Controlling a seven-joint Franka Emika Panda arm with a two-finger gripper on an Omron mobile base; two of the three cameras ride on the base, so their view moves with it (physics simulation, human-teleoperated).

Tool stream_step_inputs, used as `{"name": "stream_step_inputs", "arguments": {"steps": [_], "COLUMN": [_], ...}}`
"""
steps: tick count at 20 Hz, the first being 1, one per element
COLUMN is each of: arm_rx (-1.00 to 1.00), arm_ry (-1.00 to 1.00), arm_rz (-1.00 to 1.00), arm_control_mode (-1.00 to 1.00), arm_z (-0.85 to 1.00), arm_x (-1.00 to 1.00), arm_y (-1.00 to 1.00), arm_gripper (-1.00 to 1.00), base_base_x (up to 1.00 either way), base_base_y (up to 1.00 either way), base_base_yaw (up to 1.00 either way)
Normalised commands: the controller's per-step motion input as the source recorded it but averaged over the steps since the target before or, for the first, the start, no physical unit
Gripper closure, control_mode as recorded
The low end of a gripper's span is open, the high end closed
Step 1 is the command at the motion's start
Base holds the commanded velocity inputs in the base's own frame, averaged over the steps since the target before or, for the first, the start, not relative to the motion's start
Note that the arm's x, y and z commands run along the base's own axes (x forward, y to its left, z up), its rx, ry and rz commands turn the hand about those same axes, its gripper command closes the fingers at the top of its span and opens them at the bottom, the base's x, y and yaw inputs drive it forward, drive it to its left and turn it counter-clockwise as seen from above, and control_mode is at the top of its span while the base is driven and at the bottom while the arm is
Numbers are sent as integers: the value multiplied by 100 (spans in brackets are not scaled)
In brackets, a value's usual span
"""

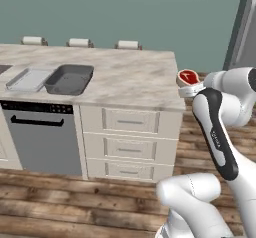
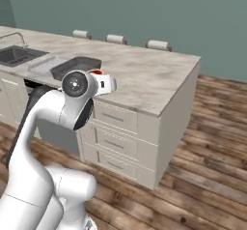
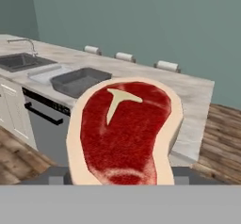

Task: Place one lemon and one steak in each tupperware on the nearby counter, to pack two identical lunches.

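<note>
Gripper: the gripper is raised off the right end of the counter, over the wooden floor, jaws set wide and closed on the steak.
Steak position: the steak stands up from between the finger tips in the hand view; in the left base view it sits at the top of the hand, just past the counter's right corner and above worktop level.
Steak look: bright red grained meat, a pale T-shaped mark near its top, a peach-coloured fat rim all round, narrower toward the bottom.
Floor: the wooden floor lies open to the right of the cabinet end and along the drawer fronts.
Counter edge: the counter ends in a square corner on the right; the marble between that corner and the trays is bare.
Below the edge: drawers sit under the right part, a grey dishwasher under the trays.
Dark tray: the dark grey tupperware sits near the front edge.
Light tray: the light grey tupperware touches its left side.
Sink: a sink with a faucet lies beyond the trays.
Back edge: three padded stool backs show behind the far edge, the teal wall behind.
</note>
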Motion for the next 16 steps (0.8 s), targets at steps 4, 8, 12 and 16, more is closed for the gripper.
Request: {"name": "stream_step_inputs", "arguments": {"steps": [4, 8, 12, 16], "arm_rx": [0, 0, 0, 0], "arm_ry": [0, 0, 0, 0], "arm_rz": [0, 0, 0, 0], "arm_control_mode": [100, 100, 100, 100], "arm_z": [0, 0, 0, 0], "arm_x": [0, 0, 0, 0], "arm_y": [0, 0, 0, 0], "arm_gripper": [100, 100, 100, 100], "base_base_x": [41, 51, 68, 81], "base_base_y": [100, 100, 100, 100], "base_base_yaw": [0, 0, 0, -6]}}
